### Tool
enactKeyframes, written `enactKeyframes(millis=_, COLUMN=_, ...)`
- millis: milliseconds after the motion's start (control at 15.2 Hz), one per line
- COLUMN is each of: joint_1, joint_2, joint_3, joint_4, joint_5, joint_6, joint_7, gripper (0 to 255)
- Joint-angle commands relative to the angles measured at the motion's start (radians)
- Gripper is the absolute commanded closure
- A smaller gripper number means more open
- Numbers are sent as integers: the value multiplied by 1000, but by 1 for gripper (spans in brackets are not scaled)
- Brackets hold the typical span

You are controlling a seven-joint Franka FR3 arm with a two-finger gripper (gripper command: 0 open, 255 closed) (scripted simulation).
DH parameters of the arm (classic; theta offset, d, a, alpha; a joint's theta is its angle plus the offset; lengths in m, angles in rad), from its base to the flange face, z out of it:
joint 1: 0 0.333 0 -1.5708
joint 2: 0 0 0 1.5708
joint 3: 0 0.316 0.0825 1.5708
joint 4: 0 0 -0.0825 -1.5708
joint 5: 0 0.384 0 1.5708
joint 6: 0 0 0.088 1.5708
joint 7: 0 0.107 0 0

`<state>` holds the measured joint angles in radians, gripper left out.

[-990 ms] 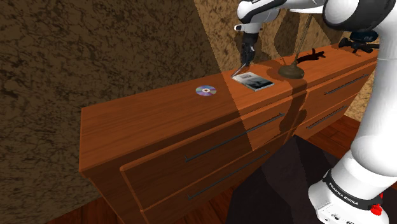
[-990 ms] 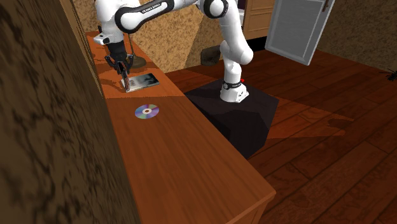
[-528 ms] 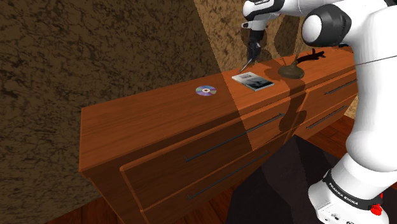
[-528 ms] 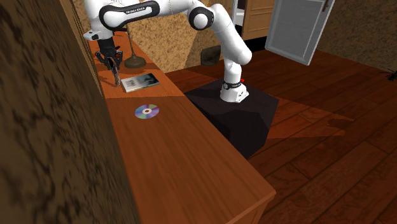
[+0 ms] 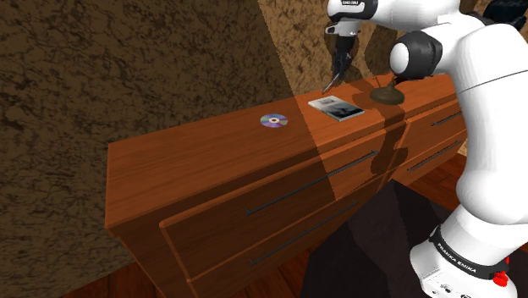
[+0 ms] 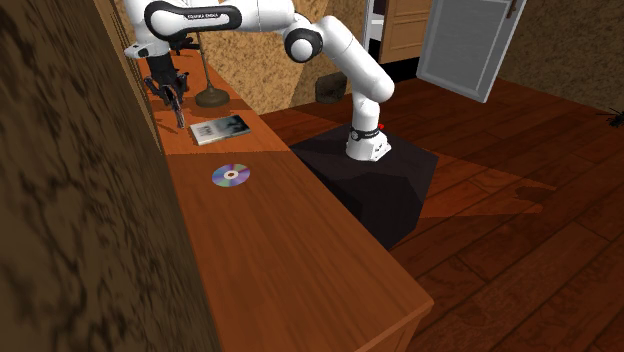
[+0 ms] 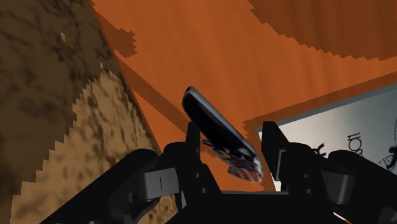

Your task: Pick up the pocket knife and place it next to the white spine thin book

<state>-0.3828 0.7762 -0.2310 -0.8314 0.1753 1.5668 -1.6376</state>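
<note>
Above the dresser (image 5: 211, 161), the gripper (image 7: 232, 141) pinches the pocket knife (image 7: 210, 118) (long axis slanting downward) near the book (image 5: 336, 107).

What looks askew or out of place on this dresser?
Only the pocket knife: it is clamped crooked in the jaws, slanting across them above the dresser, near the book. The disc lies flat.

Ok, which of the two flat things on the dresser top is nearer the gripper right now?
The thin book, lying close by the gripper that holds the pocket knife; the shiny disc lies farther along the dresser.
</note>
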Motion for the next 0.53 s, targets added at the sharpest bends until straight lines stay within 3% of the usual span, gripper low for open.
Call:
enactKeyframes(millis=0, joint_1=-4, joint_2=44, joint_3=-12, joint_4=-40, joint_5=2, joint_6=117, joint_7=35, gripper=255)
enactKeyframes(millis=462, joint_1=19, joint_2=35, joint_3=-30, joint_4=-155, joint_5=17, joint_6=218, joint_7=23, gripper=255)
